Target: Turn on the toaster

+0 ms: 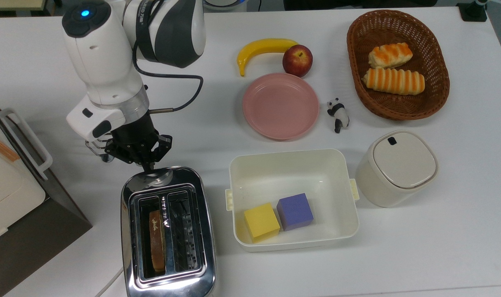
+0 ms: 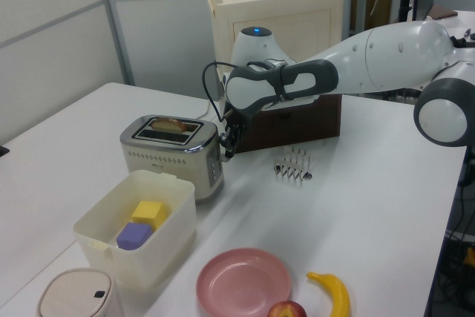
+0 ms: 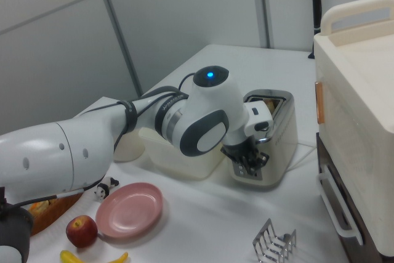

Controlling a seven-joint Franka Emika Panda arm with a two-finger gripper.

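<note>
Toaster stands at the table's near edge in the top view, left of the cream bin, with one bread slice sunk low in its left slot. Gripper hangs just beyond its far end, jaws drawn together on nothing. Wire rack sits farther back.

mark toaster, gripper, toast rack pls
toaster (image 1: 168, 272): top view, chrome top rim at the near end.
gripper (image 1: 148, 167): top view, fingertips at the toaster's lever end.
toast rack (image 2: 295, 162): left view, wire loops.
</note>
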